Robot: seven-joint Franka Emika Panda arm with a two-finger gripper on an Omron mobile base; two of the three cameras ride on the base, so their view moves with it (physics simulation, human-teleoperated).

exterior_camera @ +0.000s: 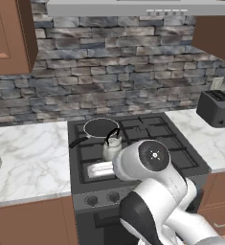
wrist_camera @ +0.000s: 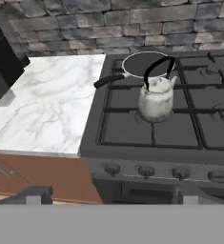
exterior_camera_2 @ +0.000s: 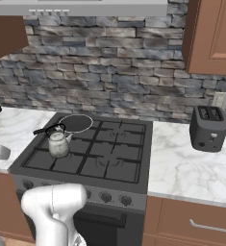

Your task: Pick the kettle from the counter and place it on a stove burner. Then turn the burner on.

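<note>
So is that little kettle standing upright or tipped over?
Upright: the kettle sits flat on the stove burner grate, handle arching overhead.

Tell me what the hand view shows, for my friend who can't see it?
A small silver kettle with a black handle stands on the front left burner of a dark stove. A black frying pan sits just behind it, a white marble counter lies to the left, and a row of knobs lines the stove's front.

Glossy metal kettle (wrist_camera: 155, 101), veined marble counter (wrist_camera: 46, 105)
</note>
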